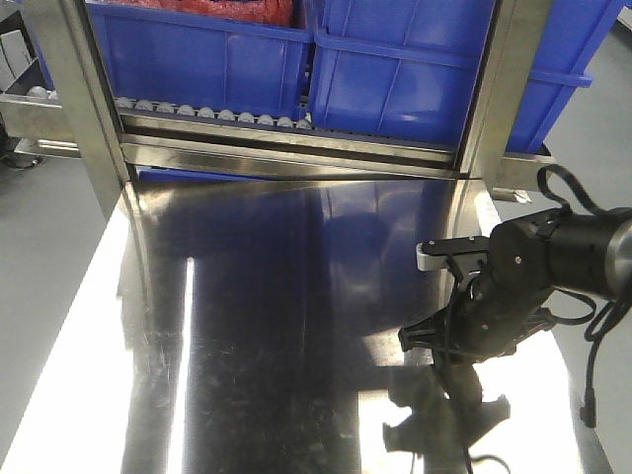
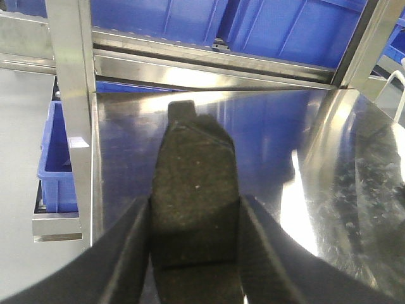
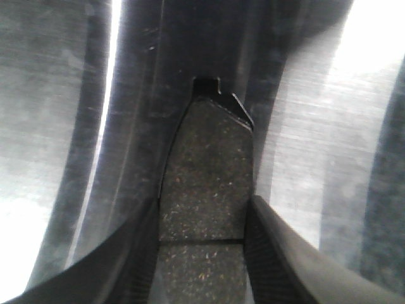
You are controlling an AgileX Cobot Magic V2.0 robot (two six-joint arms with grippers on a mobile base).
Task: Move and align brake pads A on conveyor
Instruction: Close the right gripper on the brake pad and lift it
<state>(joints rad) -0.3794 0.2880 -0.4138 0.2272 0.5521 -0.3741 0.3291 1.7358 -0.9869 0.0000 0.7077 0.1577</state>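
In the left wrist view a dark-grey brake pad (image 2: 196, 183) stands lengthwise between the black fingers (image 2: 126, 253) of my left gripper (image 2: 196, 253), which is shut on it. The pad's end tab points toward the rack. In the right wrist view a speckled brake pad (image 3: 205, 164) with a groove across it is clamped in my right gripper (image 3: 201, 253), just above the steel table (image 3: 57, 126). The front view shows the right gripper (image 1: 439, 348) low over the table's right side. The left gripper is outside the front view. The conveyor rollers are in view behind the table.
The shiny steel table (image 1: 247, 316) fills the front view. Behind it stands a roller rack (image 1: 217, 117) with blue bins (image 1: 395, 69) and steel posts (image 1: 79, 109). Another blue bin (image 2: 57, 158) sits low beside the left post. A black cable (image 1: 592, 375) hangs at the right edge.
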